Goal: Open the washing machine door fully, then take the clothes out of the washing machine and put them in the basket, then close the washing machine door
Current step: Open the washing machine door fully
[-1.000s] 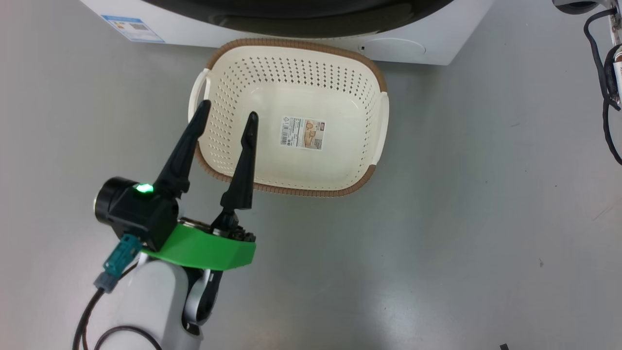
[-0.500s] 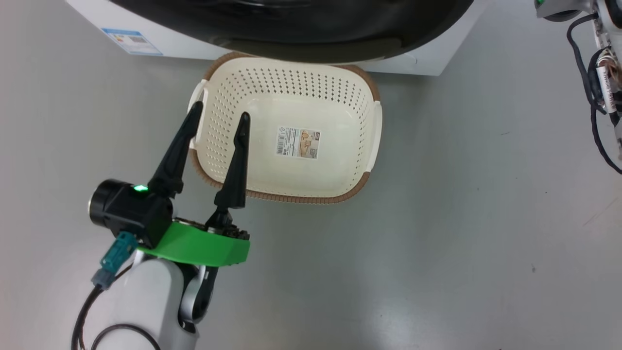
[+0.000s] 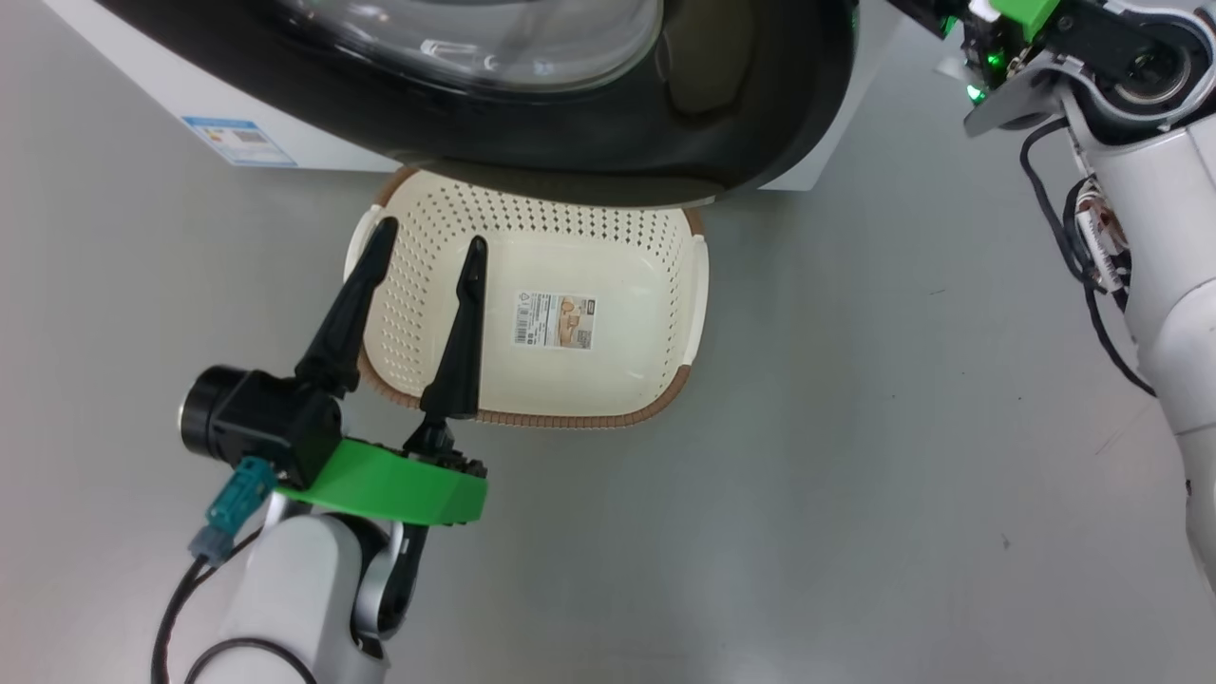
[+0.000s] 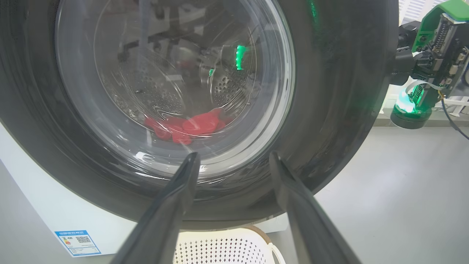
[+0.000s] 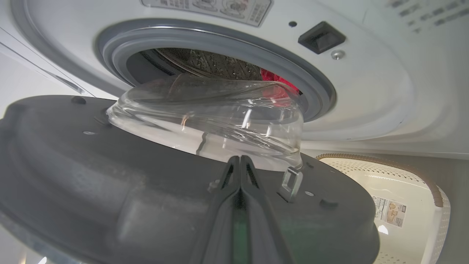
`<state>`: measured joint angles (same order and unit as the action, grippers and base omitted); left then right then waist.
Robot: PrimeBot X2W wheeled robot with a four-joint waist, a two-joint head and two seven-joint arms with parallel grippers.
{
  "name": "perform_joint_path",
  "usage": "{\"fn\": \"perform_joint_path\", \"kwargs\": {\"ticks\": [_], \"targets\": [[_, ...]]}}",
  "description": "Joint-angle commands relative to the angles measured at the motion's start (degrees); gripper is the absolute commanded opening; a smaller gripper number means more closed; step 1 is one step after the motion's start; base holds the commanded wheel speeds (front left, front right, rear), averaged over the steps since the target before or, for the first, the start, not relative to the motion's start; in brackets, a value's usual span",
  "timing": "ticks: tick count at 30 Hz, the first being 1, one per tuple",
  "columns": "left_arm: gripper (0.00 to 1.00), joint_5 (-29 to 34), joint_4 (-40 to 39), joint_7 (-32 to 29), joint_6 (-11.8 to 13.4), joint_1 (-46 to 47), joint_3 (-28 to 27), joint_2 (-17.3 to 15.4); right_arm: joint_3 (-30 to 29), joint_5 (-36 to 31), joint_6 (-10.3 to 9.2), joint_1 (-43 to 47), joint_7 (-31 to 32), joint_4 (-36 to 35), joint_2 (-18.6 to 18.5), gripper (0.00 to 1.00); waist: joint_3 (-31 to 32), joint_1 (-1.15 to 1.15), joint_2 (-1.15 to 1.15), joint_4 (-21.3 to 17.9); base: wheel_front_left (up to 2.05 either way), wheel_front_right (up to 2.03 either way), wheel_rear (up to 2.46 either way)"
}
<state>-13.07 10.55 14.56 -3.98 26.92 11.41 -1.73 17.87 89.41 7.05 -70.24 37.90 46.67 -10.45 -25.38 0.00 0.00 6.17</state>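
Observation:
The washing machine door [image 3: 570,142] stands partly open, its black rim overhanging the far edge of the basket [image 3: 560,418]. My right gripper [image 5: 240,160] is shut, and its fingertips rest against the door's grey inner face beside the metal latch [image 5: 291,181]. Behind the clear bowl [image 5: 220,121], the red clothes [image 5: 278,79] lie in the drum of the washing machine [image 5: 366,91]. They also show through the glass as clothes [image 4: 190,126]. My left gripper [image 3: 429,237] hangs open and holds nothing, above the basket's left rim, in front of the door [image 4: 329,110].
The basket holds nothing but a paper label [image 3: 554,318] on its bottom. A blue energy label [image 3: 237,141] marks the machine's white front. My right arm [image 3: 1149,285] reaches in from the upper right, with cables along it. Grey floor [image 3: 855,475] lies all around.
The head view has shifted. The door now reaches out over the basket's far edge, and my right arm has come into view at the upper right. My left gripper stays open.

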Motion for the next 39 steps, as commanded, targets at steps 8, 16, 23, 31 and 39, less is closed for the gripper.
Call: {"fn": "perform_joint_path", "kwargs": {"ticks": [8, 16, 23, 31, 39], "targets": [[1.00, 0.5, 0.2, 0.4, 0.5, -2.1, -2.0, -1.1, 1.4, -0.1, 0.44, 3.6, 0.9, -0.9, 2.7, 0.00, 2.8, 0.00, 0.00, -1.3, 0.00, 0.00, 0.00], [1.00, 0.4, 0.6, 0.4, 0.5, -2.9, -2.7, -1.1, 2.9, -2.7, 0.44, 4.8, -1.5, 1.0, 2.8, 0.00, 3.9, 0.00, 0.00, -2.1, 0.00, 0.00, 0.00], [1.00, 0.4, 0.6, 0.4, 0.3, -2.8, -3.3, -1.1, 4.5, -8.3, 0.44, 5.3, -11.5, 2.9, 2.4, 1.00, 3.5, 0.00, 0.00, -2.5, 0.00, 0.00, 0.00], [1.00, 0.3, 0.4, 0.4, 0.4, -2.5, -3.9, -1.1, 11.4, -22.2, 0.44, 7.2, -31.5, 0.8, -2.2, 1.00, 3.1, 0.00, 0.00, -2.6, 0.00, 0.00, 0.00], [1.00, 0.0, 0.9, 0.4, 0.5, -2.9, -4.5, -1.1, 19.2, -35.0, 0.44, 10.5, -47.9, 1.8, -5.5, 1.00, 3.5, 0.00, 0.00, -2.9, 0.00, 0.00, 0.00]]}}
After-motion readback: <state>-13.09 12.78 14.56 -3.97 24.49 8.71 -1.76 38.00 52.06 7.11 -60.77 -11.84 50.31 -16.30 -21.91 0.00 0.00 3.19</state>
